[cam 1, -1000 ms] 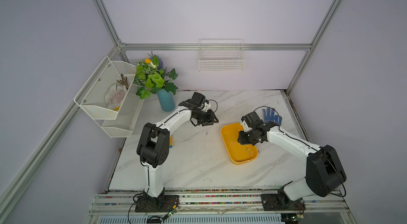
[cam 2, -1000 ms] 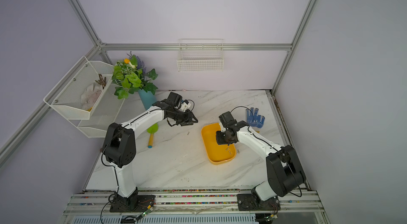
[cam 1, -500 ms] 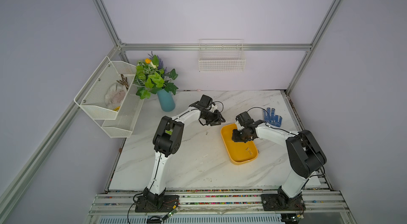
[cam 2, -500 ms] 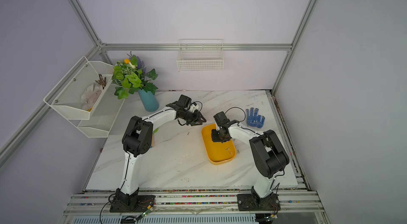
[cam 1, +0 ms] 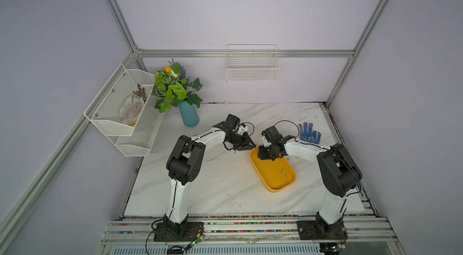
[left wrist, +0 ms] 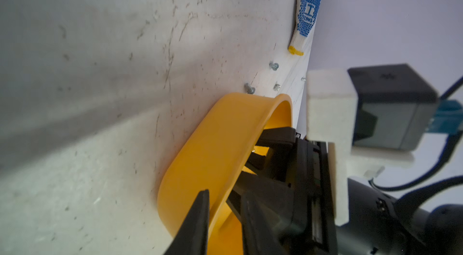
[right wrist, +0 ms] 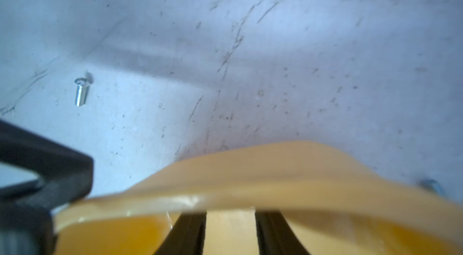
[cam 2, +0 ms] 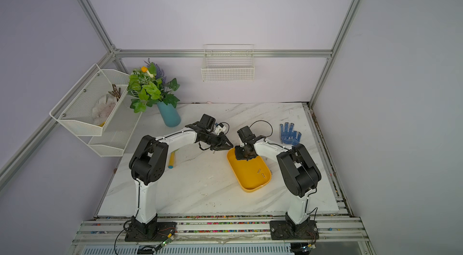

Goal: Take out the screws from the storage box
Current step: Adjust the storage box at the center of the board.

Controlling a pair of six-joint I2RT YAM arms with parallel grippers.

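The yellow storage box (cam 1: 269,178) (cam 2: 246,181) lies on the marble table, right of centre. Two screws (cam 1: 283,173) (cam 2: 260,173) rest on its floor near the right wall. More screws (left wrist: 249,89) (right wrist: 81,91) lie loose on the table around it. My left gripper (cam 1: 251,146) (left wrist: 223,196) sits at the box's far left corner. One finger is outside the wall (left wrist: 213,146) and one inside; whether they press it is unclear. My right gripper (cam 1: 266,157) (right wrist: 230,213) is down inside the far end. Its fingers stand apart behind the rim (right wrist: 275,178), nothing between them.
A blue dotted glove (cam 1: 309,132) (left wrist: 307,8) lies at the far right of the table. A teal vase (cam 1: 189,116) with a plant stands far left. A yellow-handled tool (cam 2: 172,159) lies by the left arm. White wire baskets (cam 1: 120,106) (cam 1: 251,68) hang on the walls.
My left arm has reached right to the box's far corner, and its jaws have narrowed around the rim. The right gripper has shifted to the box's far end.
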